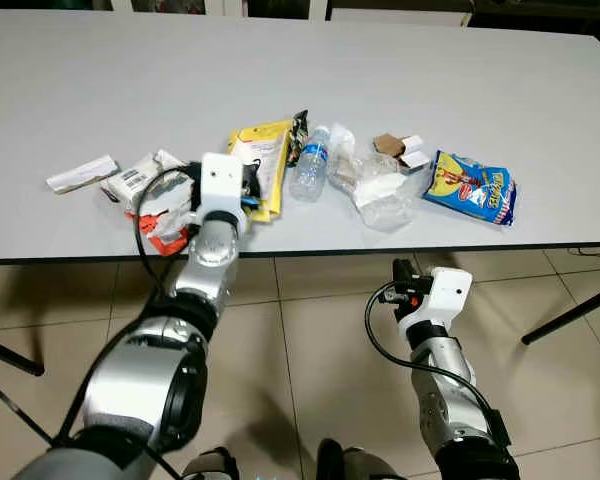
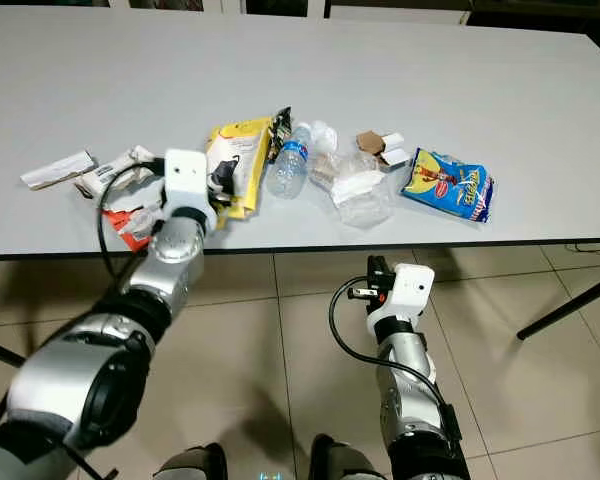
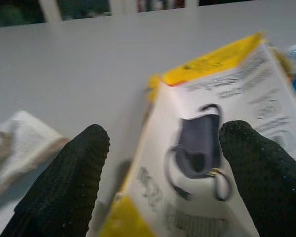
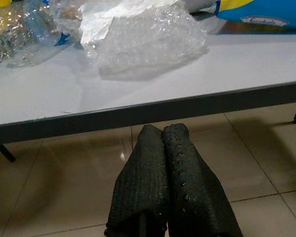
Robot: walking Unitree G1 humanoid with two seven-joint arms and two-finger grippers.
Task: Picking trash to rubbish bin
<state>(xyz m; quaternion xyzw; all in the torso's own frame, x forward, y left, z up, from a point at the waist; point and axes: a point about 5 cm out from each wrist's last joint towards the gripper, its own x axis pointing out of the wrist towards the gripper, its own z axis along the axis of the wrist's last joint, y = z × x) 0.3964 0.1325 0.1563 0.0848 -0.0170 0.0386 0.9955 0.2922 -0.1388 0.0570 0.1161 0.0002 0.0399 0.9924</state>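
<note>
Reaching for yellow packet on table, just left of bottle. Left gripper spread wide, holding nothing, fingers straddling packet's near edge. Judgement: packet flat, so drop lower, get one finger under raised edge, pinch near corner, else it slides. Paper wrappers left of packet untouched. Right of bottle: clear plastic, blue snack bag. Right gripper fingers pressed together, empty, below table edge.
</note>
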